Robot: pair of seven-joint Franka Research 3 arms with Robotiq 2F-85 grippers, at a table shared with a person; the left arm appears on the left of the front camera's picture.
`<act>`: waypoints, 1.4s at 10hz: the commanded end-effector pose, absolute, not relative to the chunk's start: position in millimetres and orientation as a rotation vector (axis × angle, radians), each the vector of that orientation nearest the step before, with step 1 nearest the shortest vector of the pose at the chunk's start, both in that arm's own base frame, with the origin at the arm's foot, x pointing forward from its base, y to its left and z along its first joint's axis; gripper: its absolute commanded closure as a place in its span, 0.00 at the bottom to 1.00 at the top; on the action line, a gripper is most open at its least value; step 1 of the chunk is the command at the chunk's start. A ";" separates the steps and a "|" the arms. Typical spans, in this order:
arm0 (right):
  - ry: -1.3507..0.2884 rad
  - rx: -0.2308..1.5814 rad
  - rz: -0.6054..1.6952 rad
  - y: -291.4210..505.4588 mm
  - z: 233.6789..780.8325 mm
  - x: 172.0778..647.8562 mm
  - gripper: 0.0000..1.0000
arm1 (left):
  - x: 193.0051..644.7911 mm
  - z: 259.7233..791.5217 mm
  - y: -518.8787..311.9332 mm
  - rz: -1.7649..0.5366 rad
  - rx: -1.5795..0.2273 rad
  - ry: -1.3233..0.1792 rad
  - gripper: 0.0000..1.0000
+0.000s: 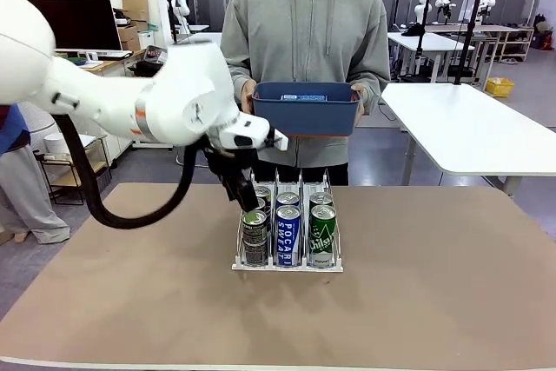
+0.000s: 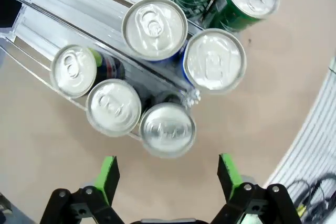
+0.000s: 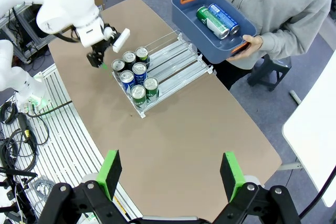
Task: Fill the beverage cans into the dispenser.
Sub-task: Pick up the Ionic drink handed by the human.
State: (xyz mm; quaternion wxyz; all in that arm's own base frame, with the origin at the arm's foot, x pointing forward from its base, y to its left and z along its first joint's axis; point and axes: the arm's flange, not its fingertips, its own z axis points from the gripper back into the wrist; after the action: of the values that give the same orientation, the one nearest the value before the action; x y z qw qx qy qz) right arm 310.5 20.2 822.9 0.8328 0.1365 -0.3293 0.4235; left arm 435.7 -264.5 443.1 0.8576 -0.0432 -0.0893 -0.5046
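Note:
The dispenser stands mid-table with beverage cans in all three lanes: dark ones on the left, blue Pocari Sweat ones in the middle, green ones on the right. My left gripper hovers open just above the left lane's cans. In the left wrist view its green pads stand wide apart with nothing between them, and the front dark can lies just ahead. My right gripper is open and empty, high above the table, looking down on the dispenser.
A person at the far side holds a blue bin over the table edge. In the bin lie a green can and a blue can. Bare brown tabletop surrounds the rack. Cables lie off the table's side.

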 end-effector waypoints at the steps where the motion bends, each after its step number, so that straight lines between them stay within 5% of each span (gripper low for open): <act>1: -0.712 0.311 0.900 22.0 818.6 308.2 0.00 | 428.6 488.5 -234.1 -1.203 -0.116 -0.162 0.00; 5: -0.712 0.311 0.900 22.0 818.6 308.2 0.00 | 436.5 583.2 -155.0 -1.331 -0.196 -0.326 0.00; 10: -0.712 0.311 0.900 22.0 818.6 308.2 0.00 | 391.7 705.6 -95.8 -1.262 -0.270 -0.670 0.00; 14: -0.712 0.311 0.900 22.0 818.6 308.2 0.00 | 389.0 719.4 -95.8 -1.257 -0.250 -0.683 0.00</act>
State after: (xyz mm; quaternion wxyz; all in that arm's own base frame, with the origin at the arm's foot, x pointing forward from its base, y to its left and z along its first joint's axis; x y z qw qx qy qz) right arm 310.3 20.3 822.7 0.8329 0.1364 -0.3292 0.4235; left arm 385.5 -94.6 721.1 0.7558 -0.1203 -0.3072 -0.5656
